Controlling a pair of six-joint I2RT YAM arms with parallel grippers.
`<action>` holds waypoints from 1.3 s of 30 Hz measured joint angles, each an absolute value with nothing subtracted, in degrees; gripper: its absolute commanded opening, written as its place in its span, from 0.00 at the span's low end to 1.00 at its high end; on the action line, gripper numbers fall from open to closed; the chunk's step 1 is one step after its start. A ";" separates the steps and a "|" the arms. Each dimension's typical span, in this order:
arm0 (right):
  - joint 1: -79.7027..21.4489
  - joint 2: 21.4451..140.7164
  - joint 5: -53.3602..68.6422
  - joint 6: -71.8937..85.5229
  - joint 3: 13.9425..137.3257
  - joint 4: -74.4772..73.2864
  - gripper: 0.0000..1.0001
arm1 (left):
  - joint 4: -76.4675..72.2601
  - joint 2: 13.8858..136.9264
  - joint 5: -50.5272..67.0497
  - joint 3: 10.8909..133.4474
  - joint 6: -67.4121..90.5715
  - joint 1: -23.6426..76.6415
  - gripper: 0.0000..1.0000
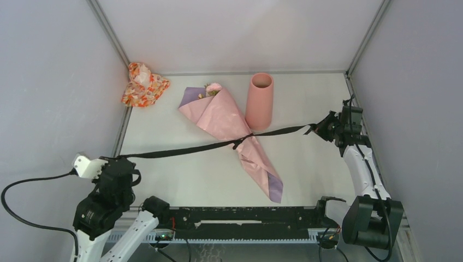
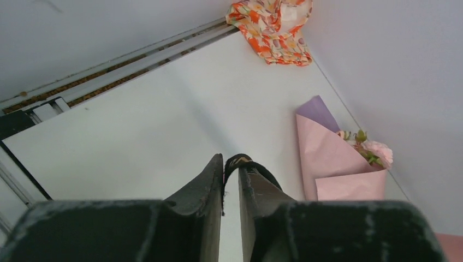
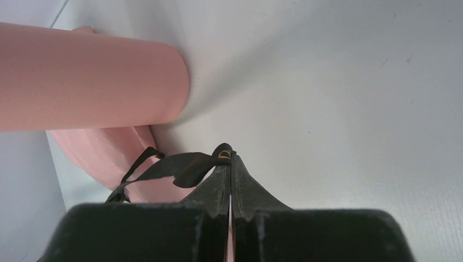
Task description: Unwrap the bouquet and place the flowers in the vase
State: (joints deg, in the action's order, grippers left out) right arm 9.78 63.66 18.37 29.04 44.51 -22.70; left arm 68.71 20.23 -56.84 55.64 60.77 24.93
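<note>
The bouquet [image 1: 224, 117] lies flat mid-table, a pink and lilac paper cone with the flowers [image 1: 213, 88] peeking out at its far wide end. Its black ribbon [image 1: 180, 150] stretches across the table between both grippers. My left gripper [image 2: 232, 162] stands slightly open at the near left, and the ribbon's end [image 2: 240, 160] lies loose over one fingertip and hangs in the gap. My right gripper [image 3: 230, 158] is shut on the ribbon's other end [image 3: 174, 166] at the right. The salmon-pink vase [image 1: 260, 101] stands upright just right of the bouquet.
An orange-red floral cloth bundle [image 1: 143, 84] sits in the far left corner. Grey walls enclose the table on the left, right and back. A black rail [image 1: 245, 218] runs along the near edge between the arm bases.
</note>
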 measured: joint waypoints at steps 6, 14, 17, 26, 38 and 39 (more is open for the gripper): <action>9.96 63.00 19.79 29.34 44.51 -22.59 0.39 | 60.69 19.57 -50.74 53.84 53.95 24.95 0.51; 8.40 58.35 21.04 30.11 44.51 -22.48 0.61 | 41.47 29.67 -28.82 49.47 42.85 24.93 0.33; 5.85 54.81 20.97 30.20 44.51 -21.58 0.61 | 32.84 34.61 -19.29 45.63 40.69 25.06 0.30; -6.48 59.72 20.14 31.44 44.51 -18.81 0.61 | 18.70 50.39 -12.10 37.93 36.38 39.27 0.28; -14.33 63.46 19.73 33.67 44.51 -15.05 0.61 | 7.29 74.19 -16.78 41.50 30.37 48.18 0.27; -14.46 63.46 19.73 33.74 44.51 -14.96 0.61 | 6.68 75.26 -16.86 42.09 29.89 48.40 0.28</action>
